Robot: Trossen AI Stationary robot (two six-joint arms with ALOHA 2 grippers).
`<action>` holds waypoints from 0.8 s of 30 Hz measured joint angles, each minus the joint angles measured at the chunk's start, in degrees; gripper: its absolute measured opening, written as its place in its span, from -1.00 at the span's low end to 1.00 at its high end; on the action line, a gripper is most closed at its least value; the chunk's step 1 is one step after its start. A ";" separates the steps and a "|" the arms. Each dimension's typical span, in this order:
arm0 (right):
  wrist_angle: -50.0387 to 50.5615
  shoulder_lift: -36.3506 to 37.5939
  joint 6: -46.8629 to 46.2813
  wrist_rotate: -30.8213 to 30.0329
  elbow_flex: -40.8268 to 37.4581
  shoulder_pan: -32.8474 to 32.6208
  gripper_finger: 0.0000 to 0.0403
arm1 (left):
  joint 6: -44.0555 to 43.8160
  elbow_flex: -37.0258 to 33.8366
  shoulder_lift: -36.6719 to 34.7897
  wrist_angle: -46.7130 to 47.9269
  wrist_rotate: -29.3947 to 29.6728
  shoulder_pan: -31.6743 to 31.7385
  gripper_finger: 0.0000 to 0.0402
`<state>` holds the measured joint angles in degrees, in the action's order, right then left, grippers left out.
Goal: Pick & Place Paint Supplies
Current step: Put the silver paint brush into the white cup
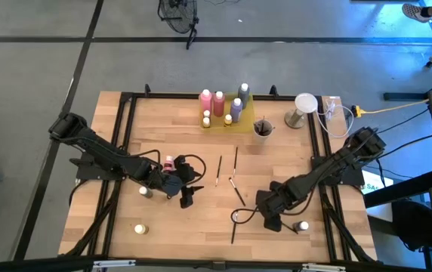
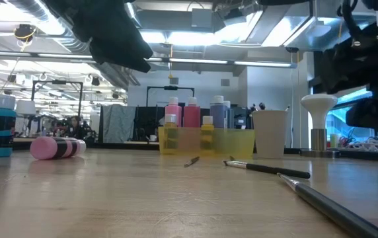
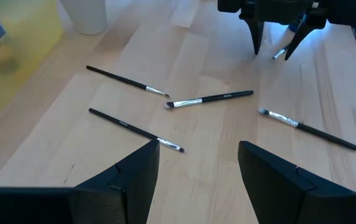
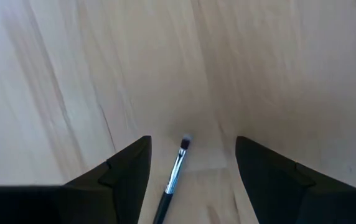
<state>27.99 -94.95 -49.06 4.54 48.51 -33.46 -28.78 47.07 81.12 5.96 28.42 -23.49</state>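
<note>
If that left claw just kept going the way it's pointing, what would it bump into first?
Most likely a paintbrush. The left gripper, open and empty, points across the table, and the nearest brush lies just ahead, its tip well below the fingers. The gripper is well above the wood, so it might pass over.

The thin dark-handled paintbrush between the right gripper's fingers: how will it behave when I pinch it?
The thin dark-handled paintbrush lies flat on the wooden table, so it may be hard to get under. Its round handle could roll or slip from the open right gripper. It looks stiff and probably light.
</note>
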 joint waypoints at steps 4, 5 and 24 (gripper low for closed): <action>0.04 -0.62 -1.44 -1.12 0.15 -0.40 0.17 | 0.01 0.00 0.00 -0.01 -0.02 0.01 0.06; 0.04 -0.75 -1.95 -1.55 0.17 -0.40 0.17 | 0.00 0.00 0.00 -0.08 0.00 0.01 0.06; 0.88 -2.71 -9.05 -6.92 0.72 -2.98 0.08 | 0.01 0.00 0.00 -0.17 -0.01 0.00 0.06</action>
<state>28.87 -97.66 -58.10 -2.39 49.23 -36.45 -28.77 47.07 81.12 5.79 28.41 -23.49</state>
